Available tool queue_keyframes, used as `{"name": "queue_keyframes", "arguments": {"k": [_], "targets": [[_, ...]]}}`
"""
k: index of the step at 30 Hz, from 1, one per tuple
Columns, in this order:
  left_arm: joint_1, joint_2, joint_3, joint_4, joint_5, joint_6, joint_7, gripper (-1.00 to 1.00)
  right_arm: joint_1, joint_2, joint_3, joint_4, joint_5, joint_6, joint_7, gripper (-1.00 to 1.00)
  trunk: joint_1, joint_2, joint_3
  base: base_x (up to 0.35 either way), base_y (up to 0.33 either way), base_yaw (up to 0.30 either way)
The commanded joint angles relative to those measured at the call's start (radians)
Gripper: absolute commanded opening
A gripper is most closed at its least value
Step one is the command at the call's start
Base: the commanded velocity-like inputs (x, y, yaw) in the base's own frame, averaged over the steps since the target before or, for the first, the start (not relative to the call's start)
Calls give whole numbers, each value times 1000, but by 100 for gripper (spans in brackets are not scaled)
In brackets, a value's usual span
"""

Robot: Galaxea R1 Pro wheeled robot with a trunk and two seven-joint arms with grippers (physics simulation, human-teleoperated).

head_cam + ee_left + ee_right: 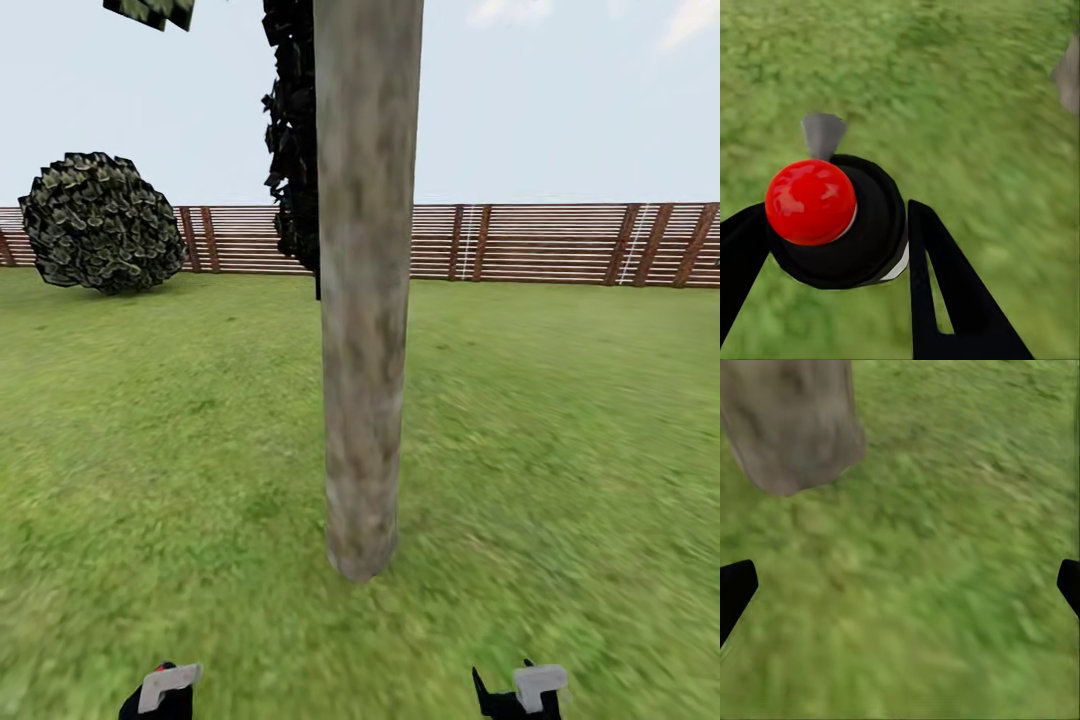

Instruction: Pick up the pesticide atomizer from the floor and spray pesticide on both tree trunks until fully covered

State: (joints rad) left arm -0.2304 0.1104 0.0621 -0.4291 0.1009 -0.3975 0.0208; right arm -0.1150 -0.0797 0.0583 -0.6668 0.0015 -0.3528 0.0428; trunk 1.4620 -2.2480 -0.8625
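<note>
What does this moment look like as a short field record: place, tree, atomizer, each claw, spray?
place: lawn with a slat fence and a round shrub behind
tree trunk: directly ahead, bare grey-beige, close
atomizer: black body, red cap, between the left claw's fingers
left claw: shut on the atomizer
right claw: open, nothing in it, over grass beside the trunk base
spray: no white specks visible on the trunk

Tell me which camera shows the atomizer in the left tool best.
The left wrist view: the atomizer sits close up between the left tool's fingers, red cap and grey nozzle plain. The head view catches just a bit of red at the frame's bottom edge by that tool.
</note>
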Motion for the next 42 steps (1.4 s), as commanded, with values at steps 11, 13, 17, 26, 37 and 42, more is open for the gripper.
{"name": "queue_keyframes", "arguments": {"k": [11,13,17,26,37,42], "targets": [[-5,26,-10,-74,-183,0,-74,-100,-126,0,9,-40,77,1,35,100,0,0,0,46,0,0],[-16,34,-9,-84,-268,1,-149,-100,-132,0,9,-40,161,2,83,100,0,0,0,1,0,0],[-58,48,-9,-89,-387,14,-310,-100,-152,0,9,-39,290,4,204,100,0,0,0,0,0,0],[-198,70,-9,-91,-592,168,-698,-100,-223,0,9,-40,347,6,484,100,0,0,0,0,0,0],[-241,66,-10,-91,-708,182,-799,-100,-265,1,11,-40,349,8,564,100,0,0,0,0,0,0],[-242,52,-9,-92,-794,195,-852,-100,-269,11,48,-42,378,7,612,100,0,0,0,0,0,0]]}}
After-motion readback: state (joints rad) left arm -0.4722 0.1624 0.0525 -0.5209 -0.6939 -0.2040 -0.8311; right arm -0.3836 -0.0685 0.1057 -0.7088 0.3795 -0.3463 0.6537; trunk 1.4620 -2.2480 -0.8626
